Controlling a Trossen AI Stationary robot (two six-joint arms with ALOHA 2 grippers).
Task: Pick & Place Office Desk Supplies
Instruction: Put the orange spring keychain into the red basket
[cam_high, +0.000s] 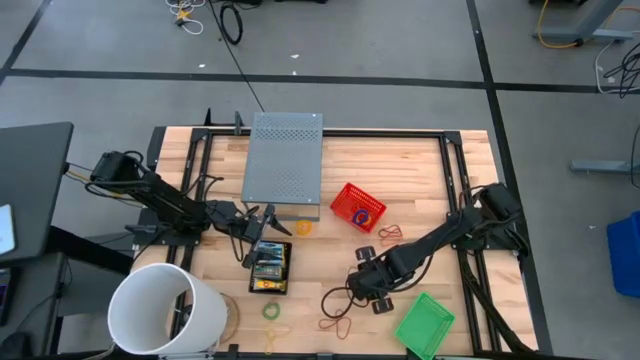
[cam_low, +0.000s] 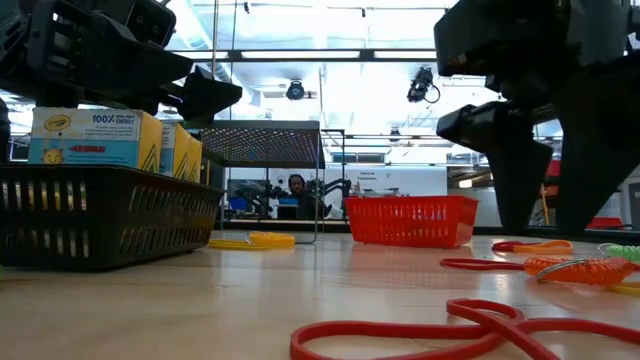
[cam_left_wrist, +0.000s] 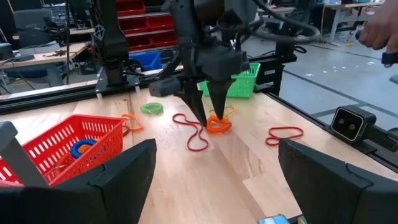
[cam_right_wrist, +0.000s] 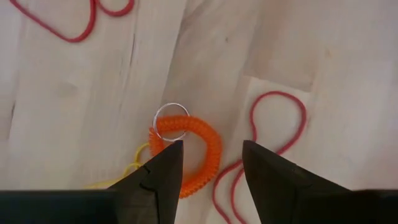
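White bucket (cam_high: 160, 310) stands near the open left gripper (cam_high: 262, 222), whose jaws hang just over a black basket (cam_high: 271, 268) of crayon boxes (cam_low: 95, 138). Red basket (cam_high: 357, 207), holding a blue coil (cam_left_wrist: 83, 149), and green basket (cam_high: 424, 324) flank the right gripper (cam_right_wrist: 208, 163). Its open jaws straddle an orange coil wristband (cam_right_wrist: 193, 152), with red rubber bands (cam_right_wrist: 273, 134) close beside, partly cut off.

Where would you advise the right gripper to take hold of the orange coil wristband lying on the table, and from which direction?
Best from straight above. The orange coil wristband lies flat on the wood, so only its springy rim offers a hold. The right gripper hangs open over it; one finger inside the loop and one outside should pinch the coil, away from the thin metal ring.
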